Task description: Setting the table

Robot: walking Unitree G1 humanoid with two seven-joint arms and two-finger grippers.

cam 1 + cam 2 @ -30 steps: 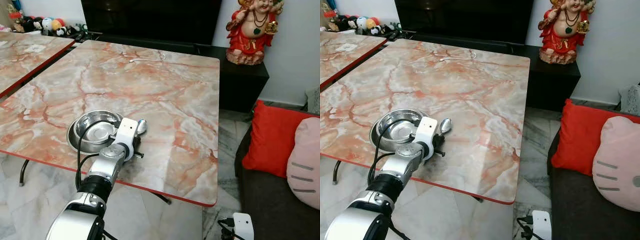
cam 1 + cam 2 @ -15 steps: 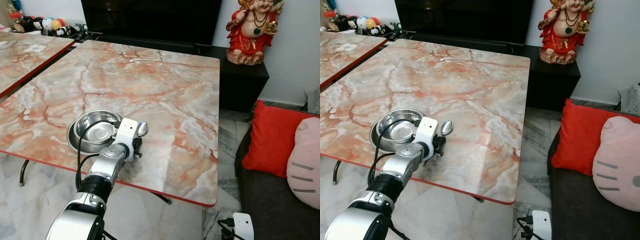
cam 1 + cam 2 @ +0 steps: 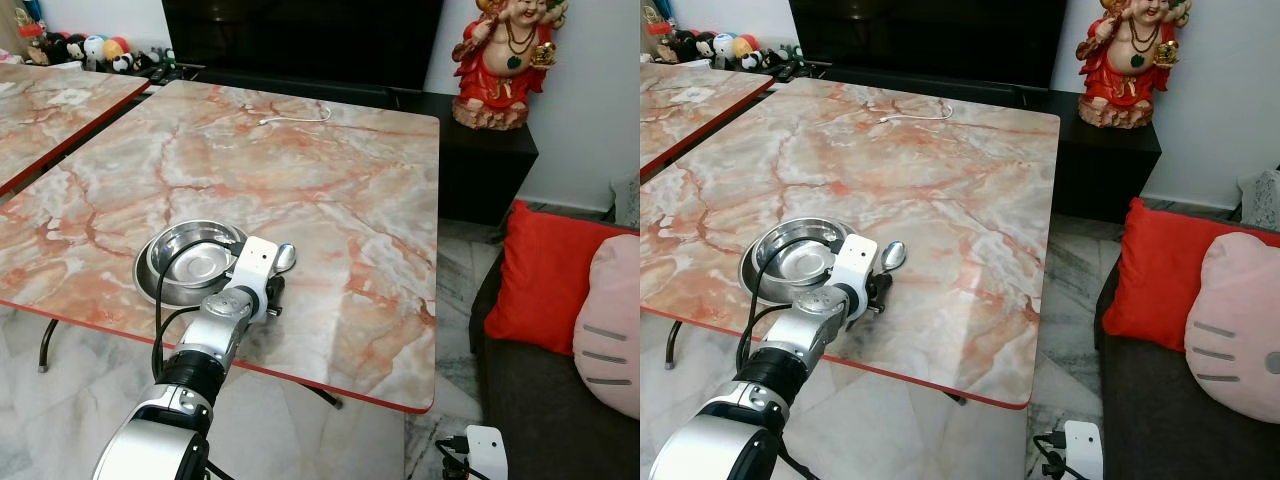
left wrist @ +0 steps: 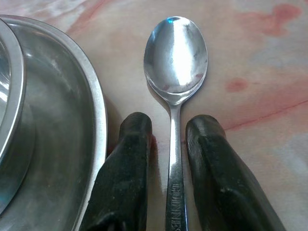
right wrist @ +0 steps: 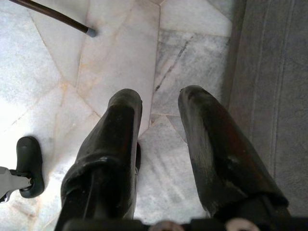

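Little has shifted over the last second: the left gripper [image 4: 168, 139] fingers still straddle the shiny steel spoon [image 4: 175, 62] lying on the marble-patterned worktop [image 3: 330, 190] beside the round steel plate [image 4: 72, 144], narrowly parted, so placement looks done.

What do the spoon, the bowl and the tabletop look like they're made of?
Spoon: polished metal, likely stainless steel, with mirror-like glare on its bowl. Bowl: similar silvery metal, duller brushed sheen. Table: glossy pink-orange marble pattern with a red edge, possibly a laminate rather than stone.
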